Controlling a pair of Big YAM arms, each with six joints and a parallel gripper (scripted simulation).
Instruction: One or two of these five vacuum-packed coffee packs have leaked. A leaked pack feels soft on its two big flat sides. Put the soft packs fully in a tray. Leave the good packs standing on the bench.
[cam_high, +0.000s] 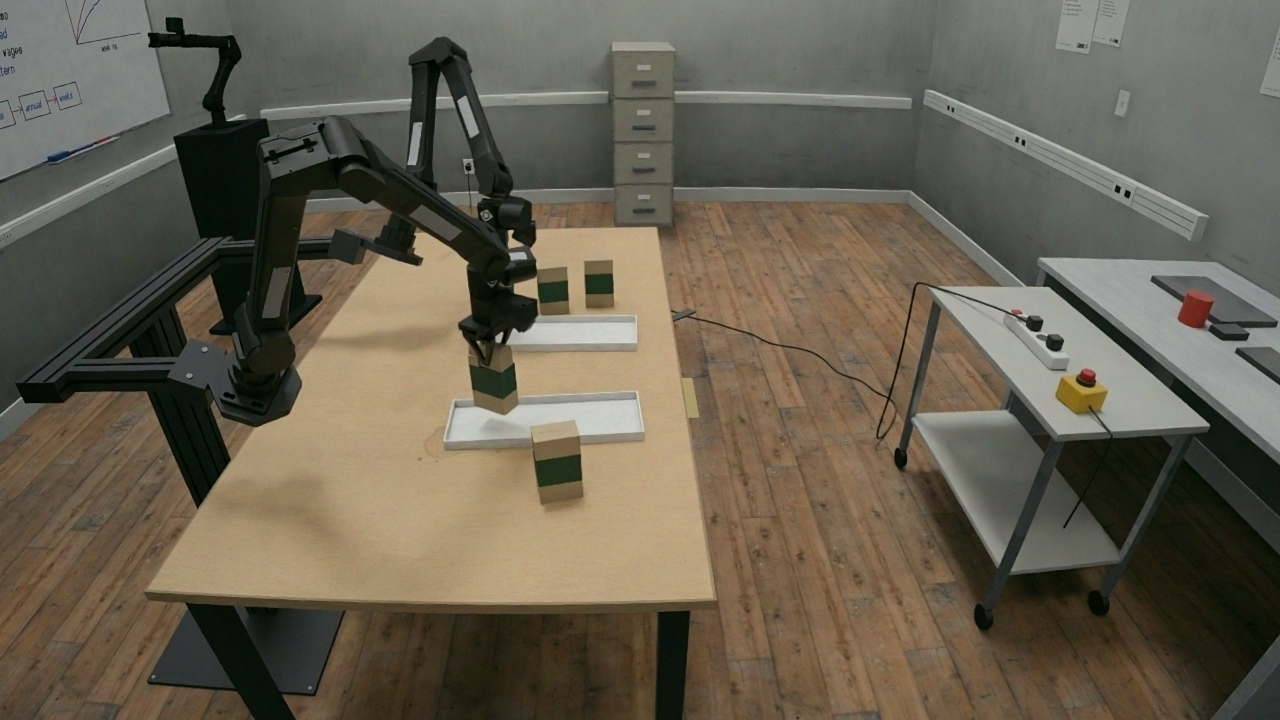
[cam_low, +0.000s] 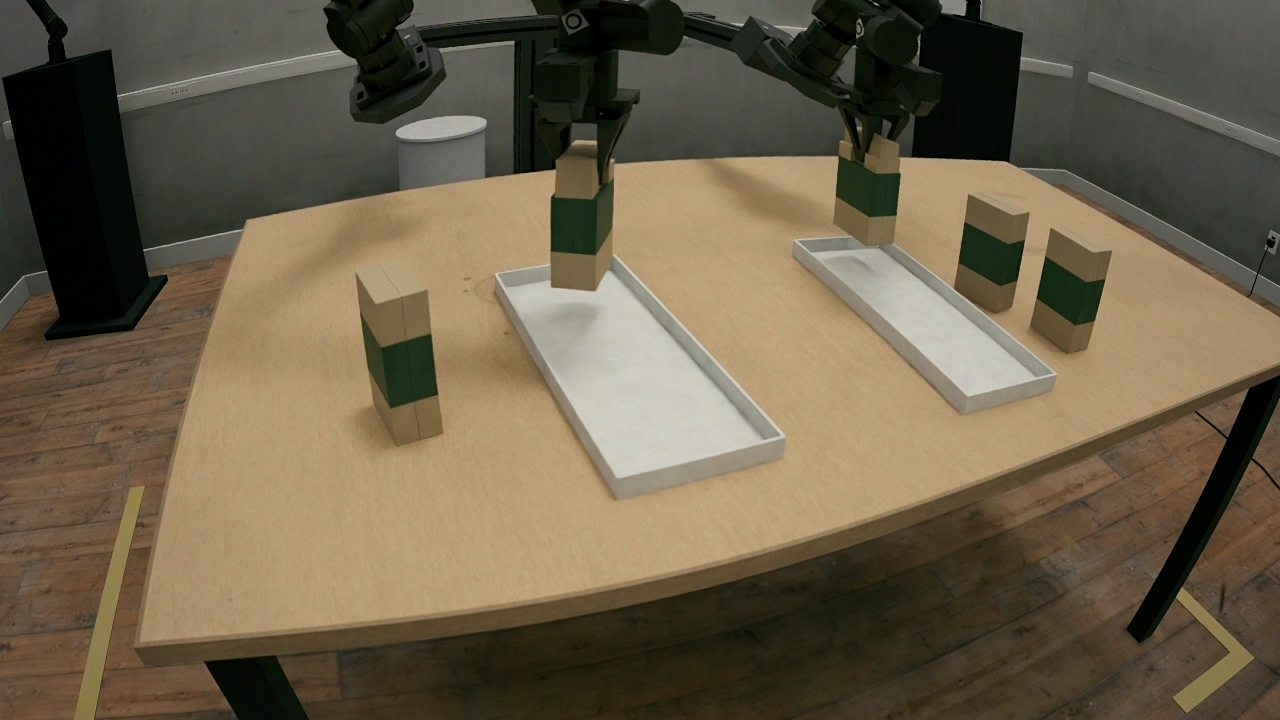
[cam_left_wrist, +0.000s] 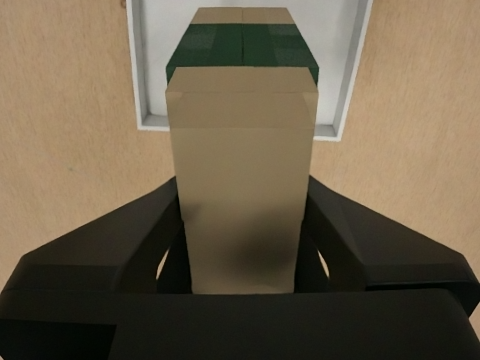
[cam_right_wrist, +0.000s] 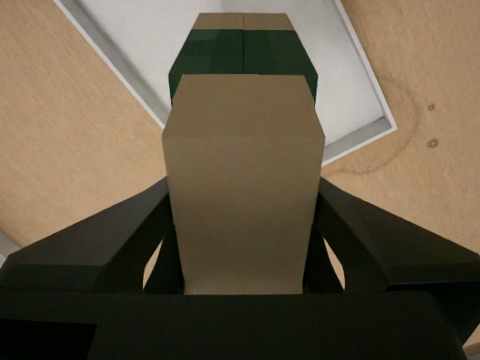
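Observation:
Five tan coffee packs with green bands are on the bench. My left gripper (cam_low: 866, 143) is shut on one pack (cam_low: 866, 192) and holds it upright just above the far end of the right white tray (cam_low: 926, 313). My right gripper (cam_low: 586, 152) is shut on another pack (cam_low: 581, 223), held upright and slightly turned above the far end of the left tray (cam_low: 640, 367). The right wrist view shows that pack (cam_right_wrist: 243, 167) too. In the top view the right gripper (cam_high: 487, 349) hides the left gripper.
One pack (cam_low: 400, 353) stands alone left of the left tray. Two packs (cam_low: 991, 252) (cam_low: 1070, 277) stand side by side right of the right tray. A ring stain (cam_right_wrist: 400, 140) marks the bench by the left tray's corner.

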